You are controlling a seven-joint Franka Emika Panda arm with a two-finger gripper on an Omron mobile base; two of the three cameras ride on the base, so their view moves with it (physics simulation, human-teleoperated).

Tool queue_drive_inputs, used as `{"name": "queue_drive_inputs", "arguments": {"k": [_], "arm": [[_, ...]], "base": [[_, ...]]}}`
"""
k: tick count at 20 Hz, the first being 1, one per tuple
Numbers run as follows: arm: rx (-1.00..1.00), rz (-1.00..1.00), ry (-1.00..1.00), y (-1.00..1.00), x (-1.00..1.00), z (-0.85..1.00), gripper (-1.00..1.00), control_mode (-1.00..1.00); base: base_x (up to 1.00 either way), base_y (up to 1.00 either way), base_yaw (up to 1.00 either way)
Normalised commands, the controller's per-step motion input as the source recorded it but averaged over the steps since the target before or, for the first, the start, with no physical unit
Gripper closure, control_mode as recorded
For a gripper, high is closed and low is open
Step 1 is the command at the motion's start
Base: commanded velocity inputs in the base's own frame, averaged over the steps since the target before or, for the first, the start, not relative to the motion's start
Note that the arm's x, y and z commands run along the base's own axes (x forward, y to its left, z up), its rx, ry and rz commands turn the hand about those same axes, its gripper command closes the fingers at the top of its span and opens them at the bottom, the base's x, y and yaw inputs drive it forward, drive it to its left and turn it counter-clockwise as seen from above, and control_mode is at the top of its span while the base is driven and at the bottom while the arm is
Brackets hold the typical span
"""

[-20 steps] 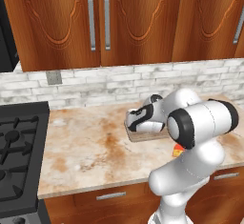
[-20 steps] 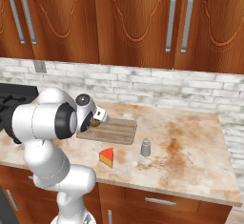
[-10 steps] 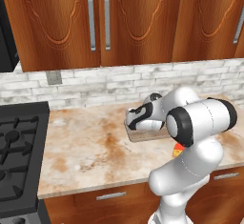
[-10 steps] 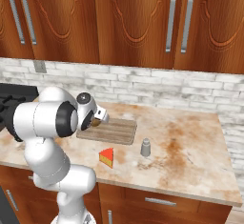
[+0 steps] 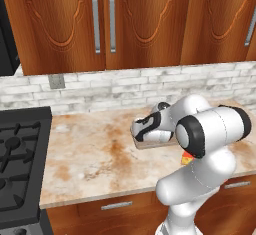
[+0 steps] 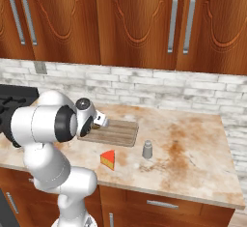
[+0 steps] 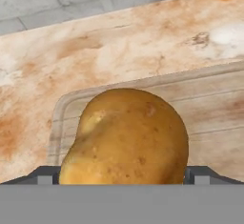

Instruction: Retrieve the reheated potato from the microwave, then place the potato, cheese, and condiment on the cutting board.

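Observation:
The potato (image 7: 126, 137), a golden-brown lump, fills the middle of the hand view and rests low over the left end of the wooden cutting board (image 7: 214, 108). My gripper (image 7: 123, 176) has a dark finger tip at each side of it, and I cannot tell whether they still press on it. From the base views the gripper (image 6: 101, 121) (image 5: 142, 129) is down at the cutting board (image 6: 118, 132) on the counter. The orange cheese (image 6: 108, 159) wedge lies in front of the board. The condiment (image 6: 147, 149), a small grey shaker, stands to the board's right.
A black gas stove (image 5: 20, 154) takes the counter's left end. A black appliance corner (image 5: 7, 39), possibly the microwave, hangs above it. Brick backsplash and wooden cupboards (image 6: 144, 23) rise behind. The marble counter (image 6: 193, 148) stretches right of the shaker.

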Motion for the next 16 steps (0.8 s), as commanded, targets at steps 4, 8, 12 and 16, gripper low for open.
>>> {"name": "queue_drive_inputs", "arguments": {"k": [4, 8, 12, 16], "arm": [[0.00, 0.00, 0.00, 0.12, -0.46, -0.37, -1.00, -1.00], [0.00, 0.00, 0.00, 0.04, -0.43, -0.07, -1.00, -1.00], [0.00, 0.00, 0.00, 0.00, -0.24, 0.11, -1.00, -1.00], [-0.01, 0.00, 0.00, -0.06, -0.30, 0.27, -1.00, -1.00]], "base": [[0.00, 0.00, 0.00], [0.00, 0.00, 0.00], [0.00, 0.00, 0.00], [0.00, 0.00, 0.00]]}}
